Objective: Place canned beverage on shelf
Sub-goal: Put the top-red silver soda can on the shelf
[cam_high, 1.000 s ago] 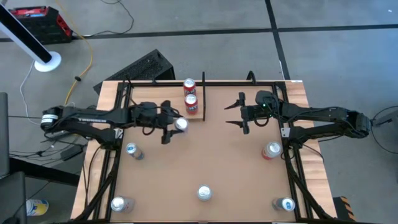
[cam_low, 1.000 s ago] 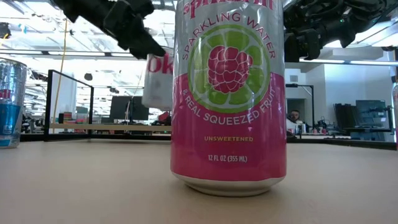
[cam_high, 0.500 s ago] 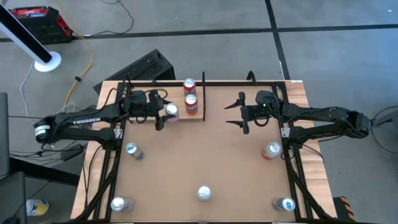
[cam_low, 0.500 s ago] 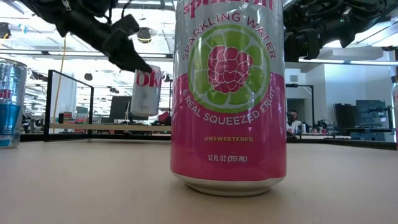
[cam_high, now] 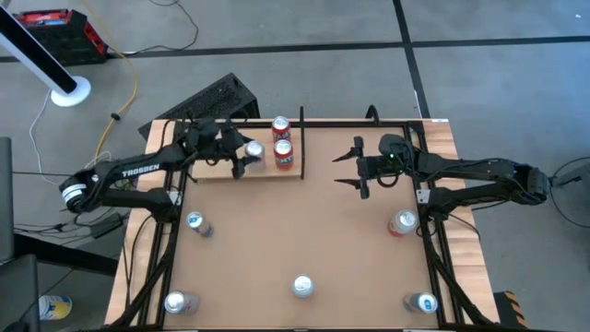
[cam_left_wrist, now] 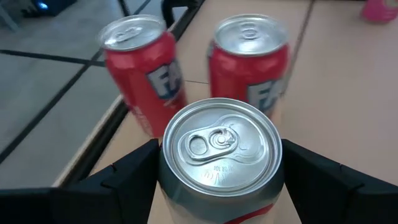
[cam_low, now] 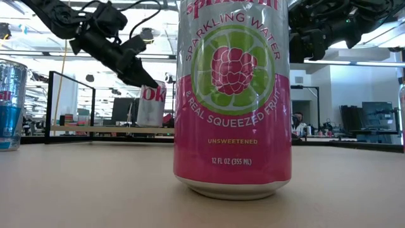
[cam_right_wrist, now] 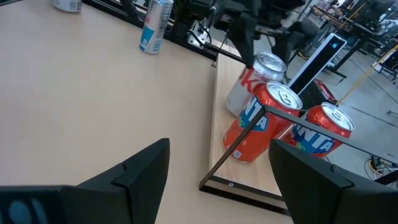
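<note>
Holding a silver can in the left claw, fingers clamped on both sides of it, silver lid up. Can sits over the shelf, the pale wood board at the table's far edge toward the far-left corner. Can looks slightly tilted in the low view; cannot tell if its base touches the board. Just beside it on the shelf, toward the table's middle: two red cans, upright, one behind the other.

Right claw hovers well apart over the far-right part of the table, fingers spread wide, nothing in it.

Other cans on the table:
- pink raspberry sparkling water can, near edge, centre, right in front of the low camera
- blue-silver can, left edge
- another blue-silver can, near-left corner
- red-and-white can, right edge
- blue-topped can, near-right corner
</note>
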Tool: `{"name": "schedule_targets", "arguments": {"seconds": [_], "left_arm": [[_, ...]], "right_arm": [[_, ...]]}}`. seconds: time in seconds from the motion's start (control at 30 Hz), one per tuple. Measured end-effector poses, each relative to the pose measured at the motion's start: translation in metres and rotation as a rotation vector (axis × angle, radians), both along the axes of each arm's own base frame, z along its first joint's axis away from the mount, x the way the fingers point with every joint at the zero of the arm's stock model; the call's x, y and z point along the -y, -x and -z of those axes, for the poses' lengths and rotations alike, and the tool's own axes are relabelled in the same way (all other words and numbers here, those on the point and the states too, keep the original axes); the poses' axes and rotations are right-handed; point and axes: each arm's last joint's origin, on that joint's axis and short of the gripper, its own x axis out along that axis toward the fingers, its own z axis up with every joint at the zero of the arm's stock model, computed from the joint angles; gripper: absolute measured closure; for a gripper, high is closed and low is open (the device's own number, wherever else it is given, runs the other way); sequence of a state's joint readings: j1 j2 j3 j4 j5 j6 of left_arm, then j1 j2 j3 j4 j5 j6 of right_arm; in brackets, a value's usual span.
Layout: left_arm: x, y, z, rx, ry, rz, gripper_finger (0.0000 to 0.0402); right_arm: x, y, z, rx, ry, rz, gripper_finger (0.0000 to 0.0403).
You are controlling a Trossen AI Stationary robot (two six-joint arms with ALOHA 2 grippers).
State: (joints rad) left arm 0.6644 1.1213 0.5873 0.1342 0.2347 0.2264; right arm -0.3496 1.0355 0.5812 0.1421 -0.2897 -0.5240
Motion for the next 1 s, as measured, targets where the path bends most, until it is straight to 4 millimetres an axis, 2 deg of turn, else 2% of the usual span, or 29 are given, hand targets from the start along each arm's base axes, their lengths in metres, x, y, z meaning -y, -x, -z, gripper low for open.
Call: {"name": "schedule_targets", "arguments": {"seconds": [0.4, 0.57, 1.0], "left_arm": [[-0.002, 0.000, 0.002, 0.003, 0.018, -0.001, 0.0087], [-0.003, 0.000, 0.000, 0.006, 0.026, -0.004, 0.0085], [-0.007, -0.006, -0.025, 0.048, -0.025, 0.001, 0.0083]], "right_arm": [[0.000, 0.000, 0.000, -0.001, -0.001, 0.000, 0.0106], [0.000, 0.000, 0.000, -0.001, -0.001, 0.000, 0.0106], [0.000, 0.000, 0.001, -0.008, -0.003, 0.000, 0.0106]]}}
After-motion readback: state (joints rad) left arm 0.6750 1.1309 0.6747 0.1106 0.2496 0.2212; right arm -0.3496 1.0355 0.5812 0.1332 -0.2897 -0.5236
